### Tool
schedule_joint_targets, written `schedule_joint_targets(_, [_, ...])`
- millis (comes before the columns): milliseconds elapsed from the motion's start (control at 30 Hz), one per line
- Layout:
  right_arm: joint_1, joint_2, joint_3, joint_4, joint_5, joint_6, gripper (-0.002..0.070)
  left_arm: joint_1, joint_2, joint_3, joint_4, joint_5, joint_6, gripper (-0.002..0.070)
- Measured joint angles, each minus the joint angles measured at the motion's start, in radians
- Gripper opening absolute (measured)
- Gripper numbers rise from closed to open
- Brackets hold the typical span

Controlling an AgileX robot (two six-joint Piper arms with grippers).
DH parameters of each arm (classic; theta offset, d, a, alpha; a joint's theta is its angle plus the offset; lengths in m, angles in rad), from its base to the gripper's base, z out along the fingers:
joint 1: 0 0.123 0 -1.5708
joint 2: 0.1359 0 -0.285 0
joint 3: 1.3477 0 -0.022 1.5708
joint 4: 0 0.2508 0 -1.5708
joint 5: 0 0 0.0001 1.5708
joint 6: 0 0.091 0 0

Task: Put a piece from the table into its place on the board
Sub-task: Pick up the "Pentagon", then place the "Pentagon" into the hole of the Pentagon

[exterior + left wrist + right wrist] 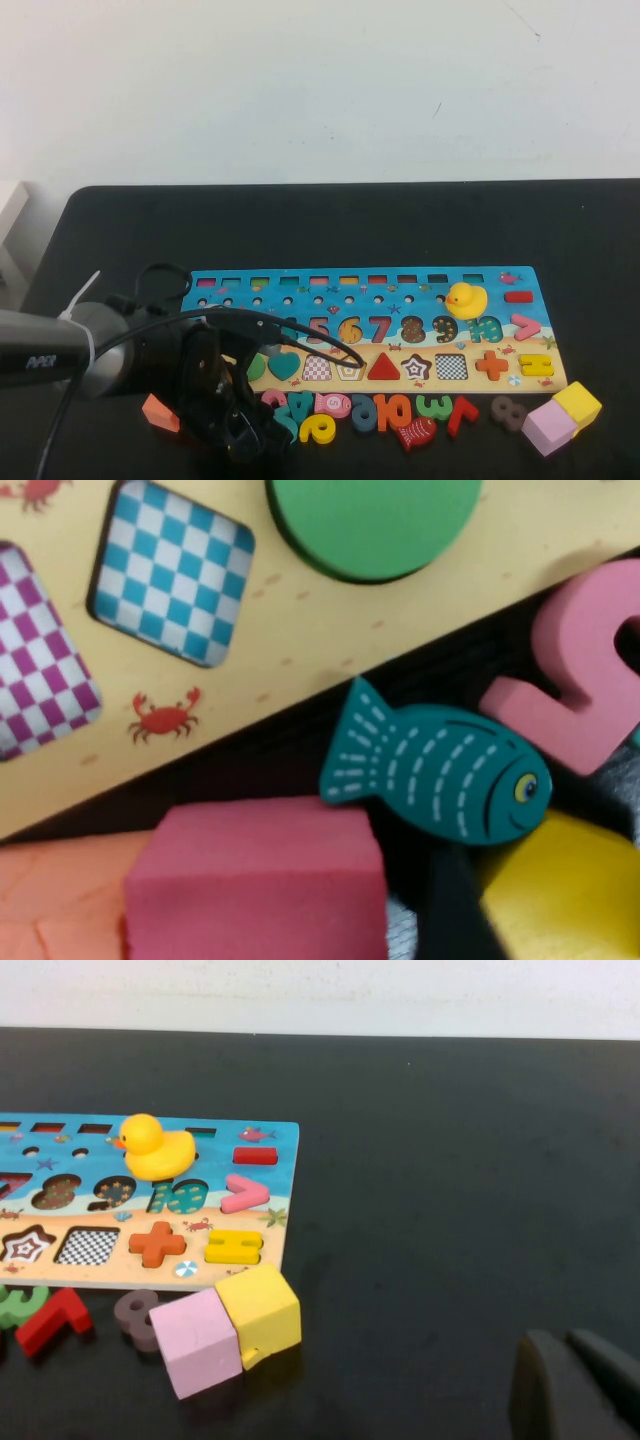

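Left arm reaches for a puzzle piece: the left gripper (236, 422) is low over the black bench (400, 220) at the near left corner of the board (400, 290), in among the loose pieces strewn along its front edge. Its jaws are open, and nothing is seen in their hold. In the left wrist view a flat yellow shape (565, 895), probably the pentagon piece though only a corner of it shows, lies on the bench just off the board's edge. It touches a teal fish (440, 770) and sits beside a pink number (580, 680), with a magenta block (260, 880) close on its other side. The pentagon slot (348, 369) stands empty in the board's shape row, between a checkered slot and a red triangle (383, 368).

The step in hand looks like the pickup. To do it well, the jaws should straddle the yellow piece alone, squarely across two flat edges, and keep off the fish and the magenta block. The piece should then be lifted straight up before it is carried to the slot, with its corners turned to match.

The right gripper (575, 1390) is parked high over bare bench well to the right of the board, jaws together and holding nothing.
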Motion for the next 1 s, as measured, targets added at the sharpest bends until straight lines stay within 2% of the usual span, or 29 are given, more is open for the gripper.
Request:
schedule_joint_targets(33, [0.000, 0.000, 0.000, 0.000, 0.000, 0.000, 0.0019, 0.000, 0.000, 0.000, 0.003, 0.000, 0.000, 0.0317])
schedule_joint_targets(67, [0.000, 0.000, 0.000, 0.000, 0.000, 0.000, 0.0019, 0.000, 0.000, 0.000, 0.006, 0.000, 0.000, 0.0309])
schedule_joint_targets(467, [0.000, 0.000, 0.000, 0.000, 0.000, 0.000, 0.0019, 0.000, -0.011, 0.000, 0.020, 0.101, 0.006, 0.0309])
schedule_joint_targets(733, [0.000, 0.000, 0.000, 0.000, 0.000, 0.000, 0.0019, 0.000, -0.128, -0.007, 0.023, 0.150, 0.075, 0.0309])
schedule_joint_targets(1000, [0.000, 0.000, 0.000, 0.000, 0.000, 0.000, 0.0019, 0.000, -0.168, -0.203, 0.000, 0.280, 0.149, 0.0309])
